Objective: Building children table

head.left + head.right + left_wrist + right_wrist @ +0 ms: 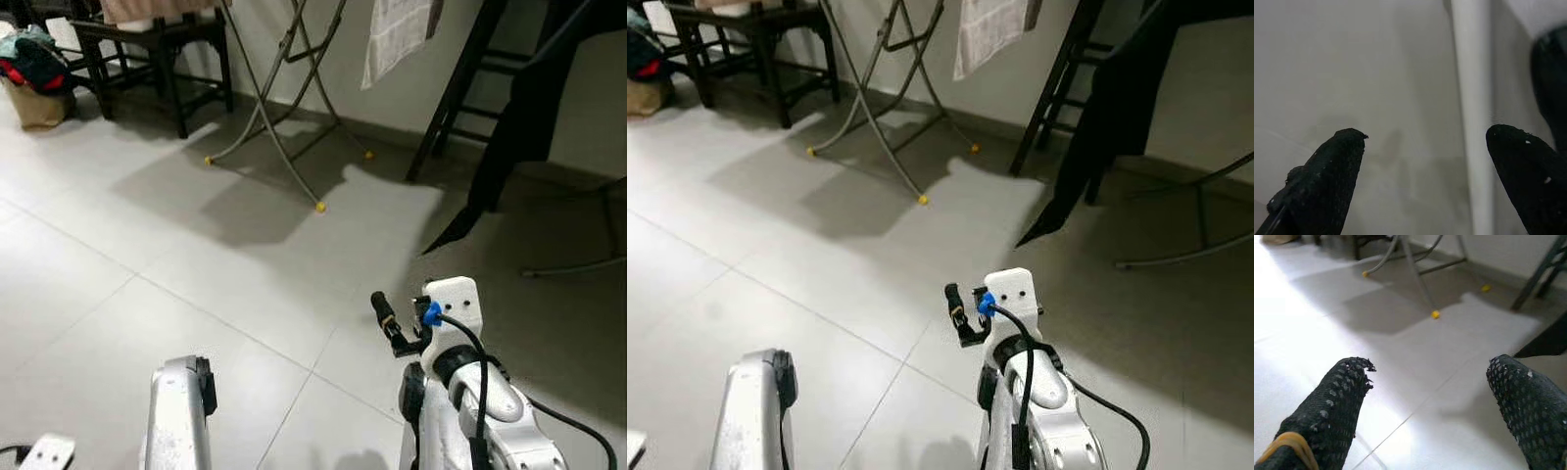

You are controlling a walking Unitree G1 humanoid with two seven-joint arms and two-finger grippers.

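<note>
No table parts can be made out on the pale tiled floor (pixel 196 255). My right gripper (pixel 1430 367) is held out low in front of me, open, with nothing between its fingers and only floor beyond it. From the head it shows as a black finger (pixel 382 311) ahead of the white wrist block (pixel 453 304). My left gripper (pixel 1425 134) is open too, and hangs low on the left arm (pixel 179 411). Past its fingers stands a white bar (pixel 1471 98) against a pale surface; I cannot tell what it is.
A folding metal rack with yellow feet (pixel 284 127) stands ahead by the wall, with a towel (pixel 397 34) hanging above it. A dark chair (pixel 157 49) and a bag of clothes (pixel 34 88) are at the far left. A dark frame with black cloth (pixel 519 117) is at the right.
</note>
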